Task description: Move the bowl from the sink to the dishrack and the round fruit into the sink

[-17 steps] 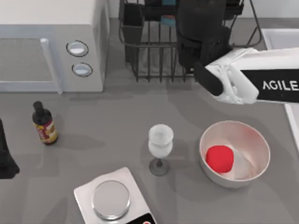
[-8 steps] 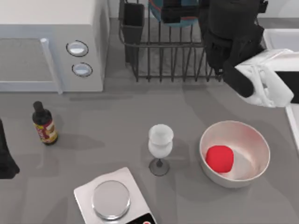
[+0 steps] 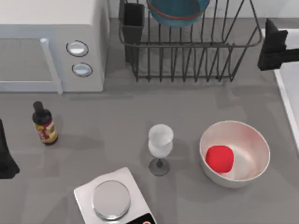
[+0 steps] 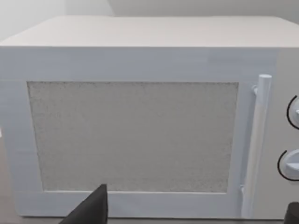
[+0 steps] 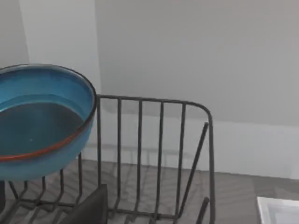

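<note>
Teal bowl (image 3: 177,10) (orange-red rim), black dishrack (image 3: 187,56), red fruit (image 3: 219,158).

A matte black, blocky gripper (image 3: 274,43) was seen on the right arm; another plain black part of the left arm (image 3: 5,156) was seen, without visible markings.

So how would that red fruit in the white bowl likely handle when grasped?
The round fruit looks smooth and roundish, so it may slip between fingers or roll down the curved wall of the white bowl. It seems small and probably light. The bowl's wall could crowd an end effector.
</note>
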You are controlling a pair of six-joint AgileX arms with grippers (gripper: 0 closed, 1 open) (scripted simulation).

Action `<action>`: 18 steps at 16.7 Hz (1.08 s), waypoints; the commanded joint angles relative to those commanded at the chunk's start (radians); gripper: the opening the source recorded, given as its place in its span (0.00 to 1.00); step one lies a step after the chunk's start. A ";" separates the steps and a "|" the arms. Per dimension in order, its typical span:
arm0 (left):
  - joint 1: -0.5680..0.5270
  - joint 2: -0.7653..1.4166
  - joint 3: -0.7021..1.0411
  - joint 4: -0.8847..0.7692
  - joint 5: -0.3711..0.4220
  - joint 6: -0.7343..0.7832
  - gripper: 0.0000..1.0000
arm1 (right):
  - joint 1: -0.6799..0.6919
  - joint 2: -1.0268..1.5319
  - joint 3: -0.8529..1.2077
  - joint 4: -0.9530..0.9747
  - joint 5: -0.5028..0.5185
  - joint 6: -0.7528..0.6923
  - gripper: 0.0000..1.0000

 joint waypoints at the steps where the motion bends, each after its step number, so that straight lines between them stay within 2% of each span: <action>1: 0.000 0.000 0.000 0.000 0.000 0.000 1.00 | -0.033 -0.117 -0.077 -0.040 -0.037 0.002 1.00; 5: 0.000 0.000 0.000 0.000 0.000 0.000 1.00 | -0.162 -0.580 -0.352 -0.209 -0.152 0.003 1.00; 10: 0.000 0.000 0.000 0.000 0.000 0.000 1.00 | -0.290 -1.007 -0.563 -0.379 -0.217 -0.015 1.00; 14: 0.000 0.000 0.000 0.000 0.000 0.000 1.00 | -0.345 -1.166 -0.618 -0.448 -0.225 -0.032 1.00; 18: 0.000 0.000 0.000 0.000 0.000 0.000 1.00 | -0.350 -1.183 -0.621 -0.454 -0.224 -0.034 1.00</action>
